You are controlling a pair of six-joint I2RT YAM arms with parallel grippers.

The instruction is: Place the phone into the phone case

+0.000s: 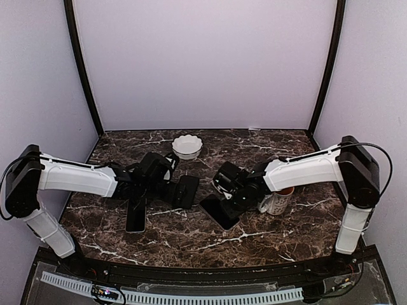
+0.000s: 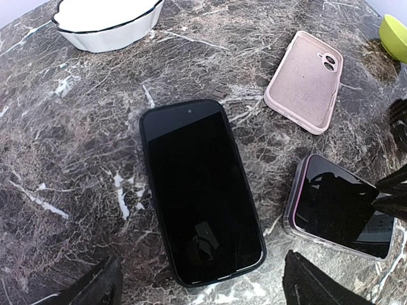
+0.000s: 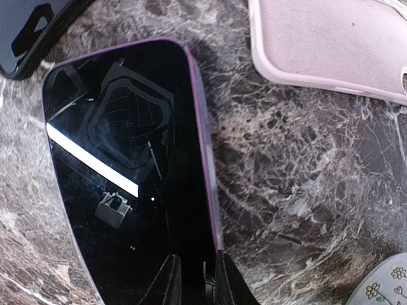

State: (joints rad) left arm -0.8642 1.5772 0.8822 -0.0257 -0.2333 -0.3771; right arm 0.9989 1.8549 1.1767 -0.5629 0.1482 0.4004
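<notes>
The phone (image 3: 127,178) is seen lying flat on the dark marbled table (image 2: 63,159), screen up. Its glass is black and glossy, with a thin purple rim running round rounded corners, and a bright strip of light is mirrored across it. The phone case (image 2: 304,81) is laid open side up at about 11 o'clock from the phone and apart from it. It is pale pink and matt, with a raised lip and two round lens openings in one corner.

The right hand (image 3: 196,260) is drawn narrow, and its tips are set on the phone's end by the rim. Whether the phone is actually pinched cannot be told. The left hand (image 2: 200,260) is spread wide and nothing is held in it. A second phone (image 2: 200,190), in a black case, is framed between its fingers.

A white scalloped bowl (image 2: 105,22) is placed at 11 o'clock from that black phone. A mug (image 3: 388,286) printed with small flowers is glimpsed at 4 o'clock from the purple-rimmed phone.
</notes>
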